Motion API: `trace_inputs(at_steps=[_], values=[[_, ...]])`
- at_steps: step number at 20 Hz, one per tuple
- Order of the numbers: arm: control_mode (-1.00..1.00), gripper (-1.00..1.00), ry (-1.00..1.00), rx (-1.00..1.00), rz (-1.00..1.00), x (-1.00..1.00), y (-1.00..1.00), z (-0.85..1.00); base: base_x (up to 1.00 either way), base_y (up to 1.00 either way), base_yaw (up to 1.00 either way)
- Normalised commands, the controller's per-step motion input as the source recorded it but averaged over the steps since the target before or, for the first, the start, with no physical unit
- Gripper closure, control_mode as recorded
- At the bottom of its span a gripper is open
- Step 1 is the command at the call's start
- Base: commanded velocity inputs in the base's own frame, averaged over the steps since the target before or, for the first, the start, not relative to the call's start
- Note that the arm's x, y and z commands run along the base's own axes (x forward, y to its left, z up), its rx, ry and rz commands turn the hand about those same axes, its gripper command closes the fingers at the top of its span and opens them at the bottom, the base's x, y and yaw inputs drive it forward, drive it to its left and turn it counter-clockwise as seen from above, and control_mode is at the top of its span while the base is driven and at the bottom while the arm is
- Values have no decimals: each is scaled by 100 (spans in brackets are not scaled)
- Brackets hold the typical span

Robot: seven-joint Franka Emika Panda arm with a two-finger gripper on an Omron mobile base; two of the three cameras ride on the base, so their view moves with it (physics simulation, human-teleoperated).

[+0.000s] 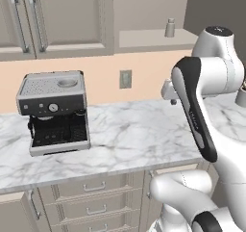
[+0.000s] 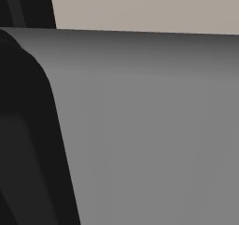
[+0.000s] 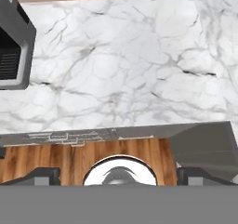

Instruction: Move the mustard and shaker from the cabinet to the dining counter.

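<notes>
Your end effector (image 3: pixel 119 175) is spread and empty over the marble tabletop (image 3: pixel 125 60). The shaker (image 1: pixel 169 28), probably, sits on the high shelf beside the cabinet (image 1: pixel 62 14). Still approaching; reach up next.

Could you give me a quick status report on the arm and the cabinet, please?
Gripper open, empty, pointing down over the marble worktop. Cabinet doors shut. Small grey bottle on the open shelf beside it. Coffee machine on the worktop below the cabinet.
</notes>
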Motion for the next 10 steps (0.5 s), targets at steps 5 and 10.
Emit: trace_inputs(at_steps=[5, 10], values=[[-100, -100, -9, 1, 0, 17, -30, 43, 0, 0, 0], [-100, -100, -14, -1, -4, 4, -6, 88, 0, 0, 0]])
